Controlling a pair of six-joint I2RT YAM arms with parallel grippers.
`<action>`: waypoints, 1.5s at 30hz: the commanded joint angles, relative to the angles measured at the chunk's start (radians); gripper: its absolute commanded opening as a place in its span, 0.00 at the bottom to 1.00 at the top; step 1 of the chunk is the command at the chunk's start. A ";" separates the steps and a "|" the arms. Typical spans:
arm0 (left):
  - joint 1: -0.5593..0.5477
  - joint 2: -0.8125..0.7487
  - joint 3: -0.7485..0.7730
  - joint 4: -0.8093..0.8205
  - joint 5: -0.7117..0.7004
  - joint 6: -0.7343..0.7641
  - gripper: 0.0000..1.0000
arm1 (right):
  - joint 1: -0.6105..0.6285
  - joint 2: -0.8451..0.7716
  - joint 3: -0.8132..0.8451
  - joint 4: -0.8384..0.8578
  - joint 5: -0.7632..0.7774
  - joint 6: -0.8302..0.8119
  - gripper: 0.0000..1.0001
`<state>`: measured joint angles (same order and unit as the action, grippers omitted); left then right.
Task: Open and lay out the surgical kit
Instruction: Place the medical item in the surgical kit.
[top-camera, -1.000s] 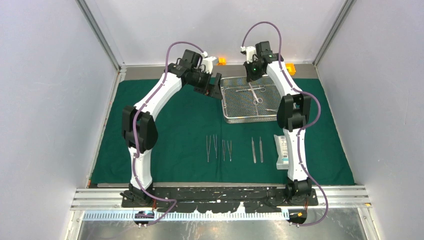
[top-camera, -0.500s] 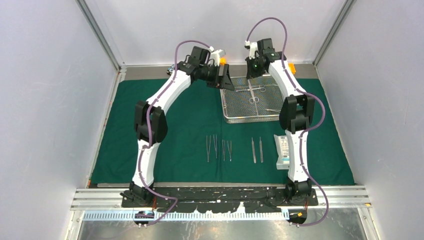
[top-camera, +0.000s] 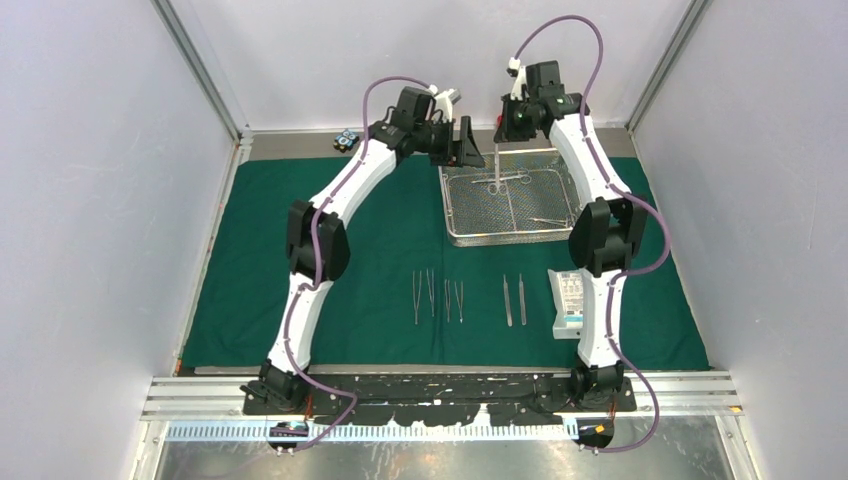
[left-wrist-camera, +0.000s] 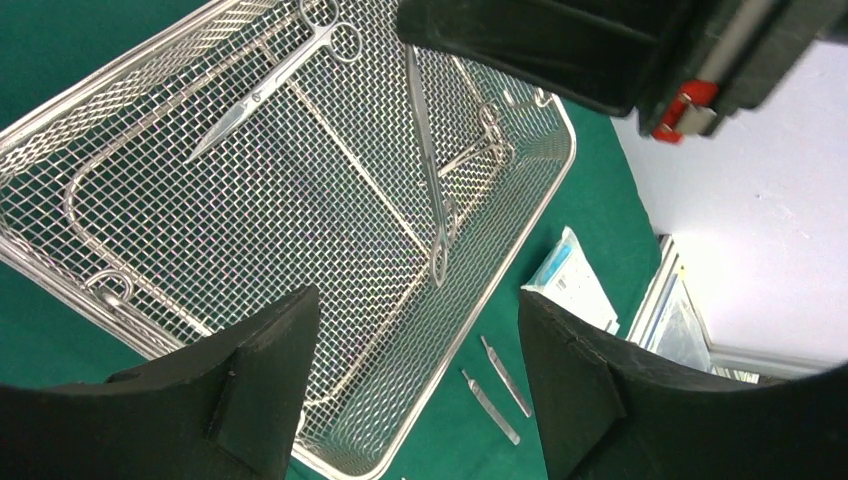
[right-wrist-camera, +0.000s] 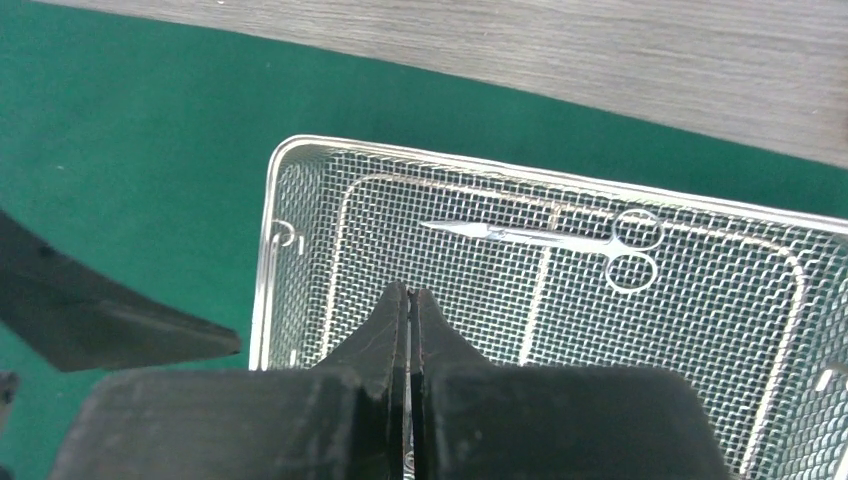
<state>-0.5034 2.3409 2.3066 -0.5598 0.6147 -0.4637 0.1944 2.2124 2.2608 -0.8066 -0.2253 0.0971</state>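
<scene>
— Right gripper?
— Fingers pressed together on a slim forceps, dangling over the mesh tray (another ring-handled instrument lies inside).
— Left gripper?
— Jaws apart, empty, hovering at the tray's far-left corner above the green drape.

No text is legible (print on the white pouch is too small).

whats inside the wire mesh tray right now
Scissors lie flat on the mesh of the tray, a slim instrument near its right wall. A long forceps hangs into it from the shut right pincer. The right arm covers the far right corner.
</scene>
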 joint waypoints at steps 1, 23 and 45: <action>-0.007 0.038 0.063 0.061 -0.021 -0.046 0.74 | 0.006 -0.093 -0.035 0.036 -0.046 0.108 0.01; -0.046 0.127 0.132 0.114 -0.016 -0.095 0.59 | 0.034 -0.187 -0.178 0.103 -0.092 0.194 0.01; -0.047 0.143 0.113 0.143 0.029 -0.113 0.08 | 0.033 -0.190 -0.205 0.112 -0.095 0.188 0.00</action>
<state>-0.5522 2.4767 2.3901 -0.4652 0.6102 -0.5705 0.2234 2.1002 2.0586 -0.7330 -0.3084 0.2764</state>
